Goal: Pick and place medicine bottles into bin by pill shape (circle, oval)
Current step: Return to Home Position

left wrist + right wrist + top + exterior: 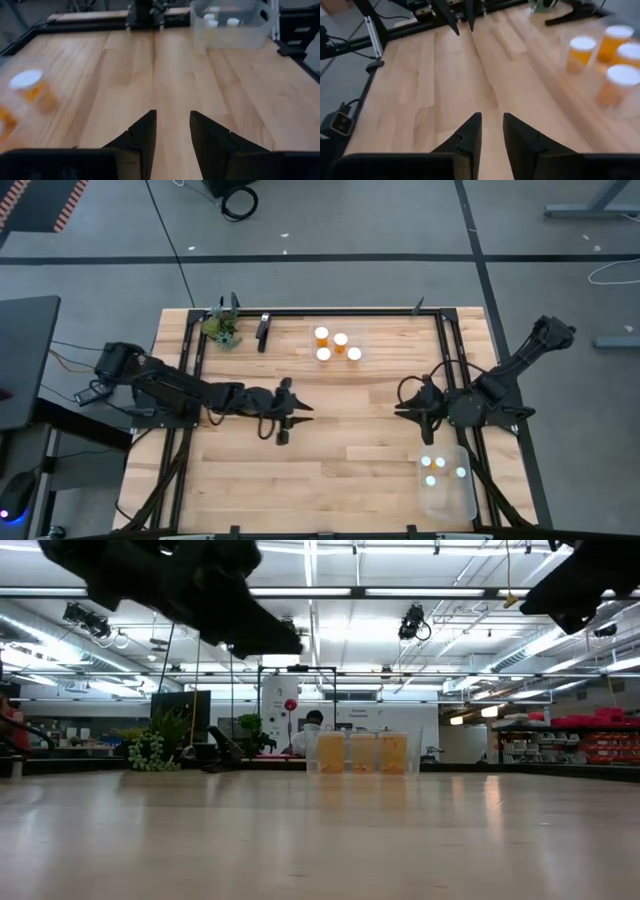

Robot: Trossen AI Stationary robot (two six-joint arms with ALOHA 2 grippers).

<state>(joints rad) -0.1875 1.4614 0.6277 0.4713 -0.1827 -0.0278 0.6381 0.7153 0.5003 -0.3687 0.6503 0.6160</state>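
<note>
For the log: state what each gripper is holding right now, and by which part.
Nothing is held. The left gripper and the right gripper are both open, with only bare table showing between the jaws.

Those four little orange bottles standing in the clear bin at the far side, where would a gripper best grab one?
By its white cap, from straight above. The bottles stand upright and close together inside the bin walls, so a sideways approach is probably blocked, while the round caps face up in the open. The left gripper and right gripper hover open over mid-table.
</note>
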